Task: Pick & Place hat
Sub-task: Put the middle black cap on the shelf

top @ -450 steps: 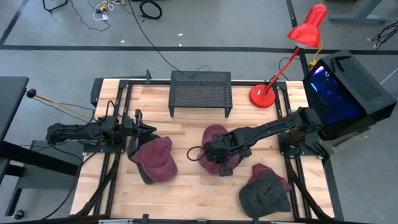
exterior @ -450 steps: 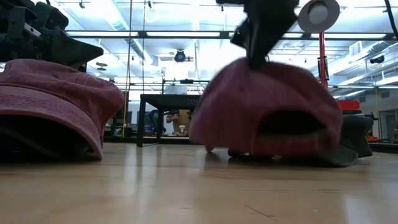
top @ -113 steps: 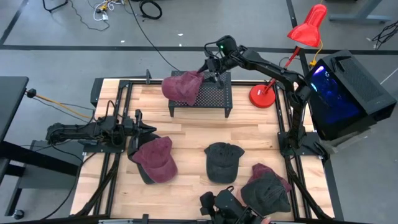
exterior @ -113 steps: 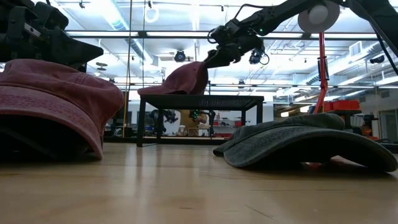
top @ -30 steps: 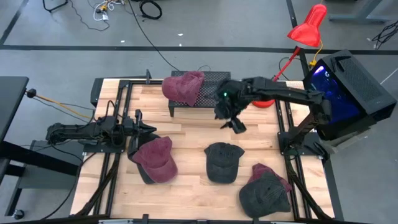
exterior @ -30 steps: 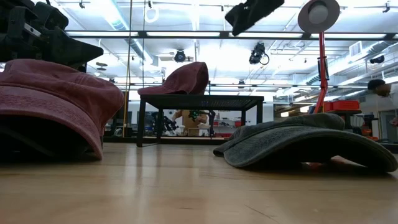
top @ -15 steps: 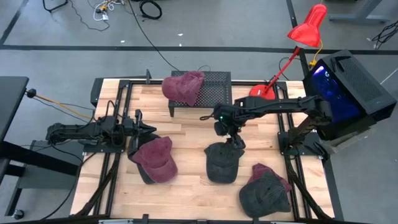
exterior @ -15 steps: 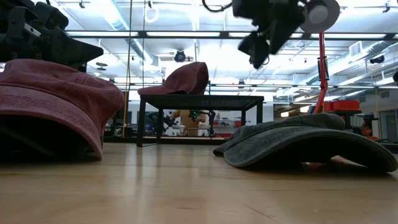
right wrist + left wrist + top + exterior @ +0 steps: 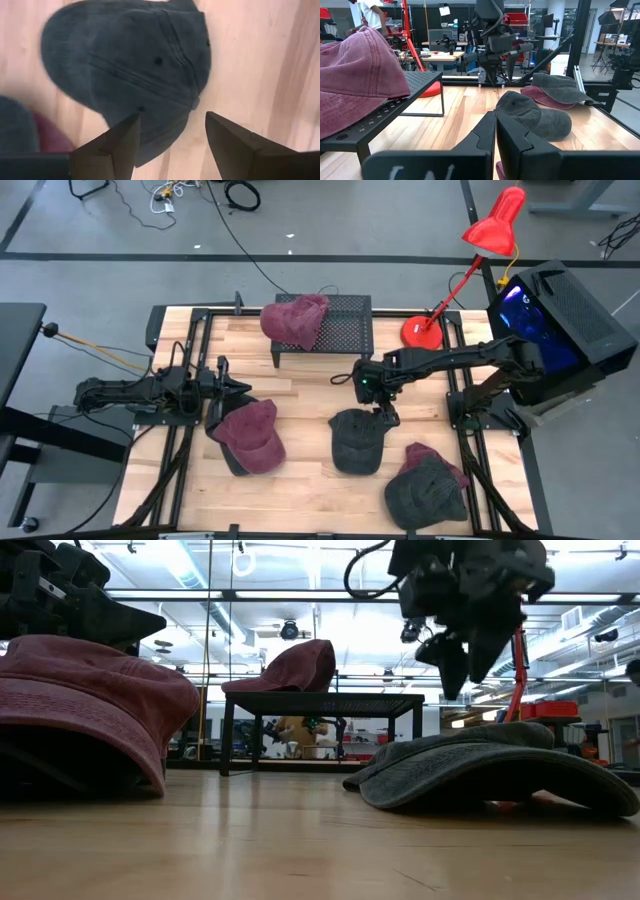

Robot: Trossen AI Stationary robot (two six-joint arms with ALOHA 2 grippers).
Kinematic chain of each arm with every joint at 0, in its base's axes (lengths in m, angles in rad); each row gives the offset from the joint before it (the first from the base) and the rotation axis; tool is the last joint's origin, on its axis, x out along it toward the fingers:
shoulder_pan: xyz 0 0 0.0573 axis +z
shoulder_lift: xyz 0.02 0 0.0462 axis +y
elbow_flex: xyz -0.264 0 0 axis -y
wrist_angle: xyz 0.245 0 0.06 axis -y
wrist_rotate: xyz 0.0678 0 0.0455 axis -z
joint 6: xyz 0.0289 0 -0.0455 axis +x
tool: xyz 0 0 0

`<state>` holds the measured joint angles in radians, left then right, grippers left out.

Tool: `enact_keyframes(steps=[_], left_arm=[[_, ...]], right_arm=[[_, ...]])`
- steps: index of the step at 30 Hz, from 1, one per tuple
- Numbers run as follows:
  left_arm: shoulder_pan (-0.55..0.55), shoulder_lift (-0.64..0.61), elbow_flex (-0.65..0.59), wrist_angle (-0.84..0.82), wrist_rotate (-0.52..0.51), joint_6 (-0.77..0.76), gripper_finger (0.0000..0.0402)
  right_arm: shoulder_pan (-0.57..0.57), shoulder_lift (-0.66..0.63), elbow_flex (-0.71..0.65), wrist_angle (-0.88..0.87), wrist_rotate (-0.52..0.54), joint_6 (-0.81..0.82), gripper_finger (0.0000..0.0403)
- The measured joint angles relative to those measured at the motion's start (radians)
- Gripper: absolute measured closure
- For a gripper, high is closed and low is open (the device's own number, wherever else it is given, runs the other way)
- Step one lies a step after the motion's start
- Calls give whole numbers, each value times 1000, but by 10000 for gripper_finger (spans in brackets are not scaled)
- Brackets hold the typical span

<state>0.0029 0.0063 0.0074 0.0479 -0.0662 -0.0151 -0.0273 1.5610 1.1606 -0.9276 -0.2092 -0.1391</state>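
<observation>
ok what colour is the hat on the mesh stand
Maroon cloth hat, clearest in the high view.

Bare wood is showing across the middle of the desk point(image 9: 300, 395), between the rack point(image 9: 345, 330) at the far edge and the hats nearer in, giving a wide lane from left to right. The right pincer point(image 9: 383, 412) is hanging with fingers apart over the far edge of the grey hat point(image 9: 355, 442), blocking the way in from the far right. The left pincer point(image 9: 238, 388), fingers together, is held in the air above and beyond the red hat point(image 9: 250, 438) on the left. A hat pile point(image 9: 428, 485) is filling the near right corner. A red lamp point(image 9: 422, 333) is crowding the far right. A strip along the near edge, left of the pile, is lying bare.
</observation>
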Motion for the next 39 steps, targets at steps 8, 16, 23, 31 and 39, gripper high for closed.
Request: enact_keyframes(steps=[8,16,23,31,39], left_arm=[[0,0,0,0,0,0,381],[0,0,0,0,0,0,381],[0,0,0,0,0,0,381],[0,0,0,0,0,0,381],[0,0,0,0,0,0,381]], right_arm=[[16,-3,-126,148,18,83,176],[16,4,-174,264,83,107,176],[15,46,-175,292,93,106,176],[15,96,-175,291,88,132,176],[14,134,-175,289,87,158,193]])
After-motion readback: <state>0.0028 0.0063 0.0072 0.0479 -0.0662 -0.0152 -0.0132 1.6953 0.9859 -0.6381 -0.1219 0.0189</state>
